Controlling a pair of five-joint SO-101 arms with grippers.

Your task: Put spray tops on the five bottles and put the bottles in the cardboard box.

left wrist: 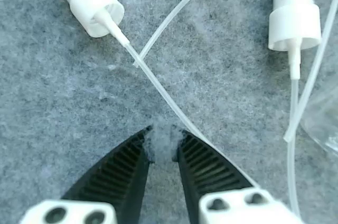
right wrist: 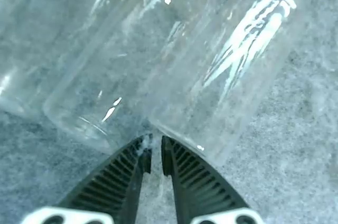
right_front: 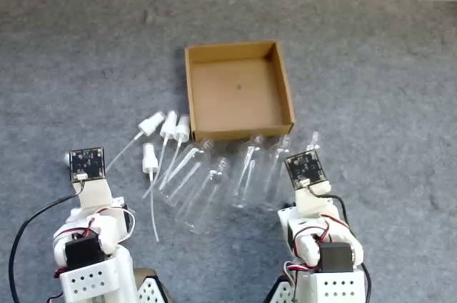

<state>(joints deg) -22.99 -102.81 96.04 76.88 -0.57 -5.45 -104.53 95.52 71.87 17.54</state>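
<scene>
Left gripper point(left wrist: 165, 147) closed to a narrow slit, grasping nothing; a thin dip tube point(left wrist: 153, 80) runs past one fingertip. Right gripper point(right wrist: 153, 152) likewise clenched on nothing, tips just at the base of two clear bottles point(right wrist: 227, 71). We note the bottles lying flat on the grey desk point(right_front: 385, 67) just beside the cardboard box point(right_front: 191, 96), on its arm-facing side; loose spray tops point(right_front: 168, 126) lie near that side's corner nearer the left arm
</scene>
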